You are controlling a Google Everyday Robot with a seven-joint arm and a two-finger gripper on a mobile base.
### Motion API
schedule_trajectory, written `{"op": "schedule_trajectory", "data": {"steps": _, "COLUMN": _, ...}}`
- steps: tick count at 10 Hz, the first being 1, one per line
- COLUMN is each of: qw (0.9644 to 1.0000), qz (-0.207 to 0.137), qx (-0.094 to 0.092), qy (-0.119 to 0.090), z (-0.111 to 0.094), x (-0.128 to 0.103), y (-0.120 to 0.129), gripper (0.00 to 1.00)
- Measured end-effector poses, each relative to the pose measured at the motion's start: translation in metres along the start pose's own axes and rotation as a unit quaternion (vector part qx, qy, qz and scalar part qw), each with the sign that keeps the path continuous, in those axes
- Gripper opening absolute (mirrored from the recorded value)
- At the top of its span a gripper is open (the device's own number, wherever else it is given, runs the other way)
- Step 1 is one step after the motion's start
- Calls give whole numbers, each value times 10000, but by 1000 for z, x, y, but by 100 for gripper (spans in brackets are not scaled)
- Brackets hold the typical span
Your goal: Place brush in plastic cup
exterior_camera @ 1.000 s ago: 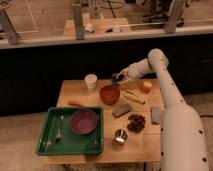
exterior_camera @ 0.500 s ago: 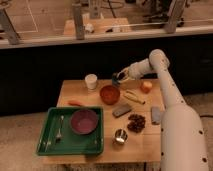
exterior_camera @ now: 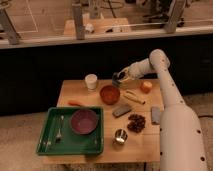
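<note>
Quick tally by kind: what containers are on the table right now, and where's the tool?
Cups: 3 - cream cup, metal cup, blue plastic cup at the tool
Bowls: 2 - red bowl, purple bowl
Trays: 1 - green tray
Total: 6
Tool: at the table's far edge.

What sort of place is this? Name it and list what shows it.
Probably a lab or office test area, not a home: a small wooden table laid with test objects, a green tray, and railings behind. The gripper hovers over the table's far edge.
</note>
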Motion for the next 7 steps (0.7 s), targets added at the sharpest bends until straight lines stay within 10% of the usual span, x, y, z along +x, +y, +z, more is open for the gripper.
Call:
{"op": "schedule_trajectory", "data": {"steps": 2, "qw": 10000, "qz": -23, "qx": -55, "qy": 33, "z": 1, "x": 2, "y": 2, "gripper": 77}}
{"op": "schedule_trajectory", "data": {"steps": 7, "qw": 9999, "qz": 82, "qx": -93, "qy": 95, "z": 5, "x": 2, "y": 5, "gripper": 80}}
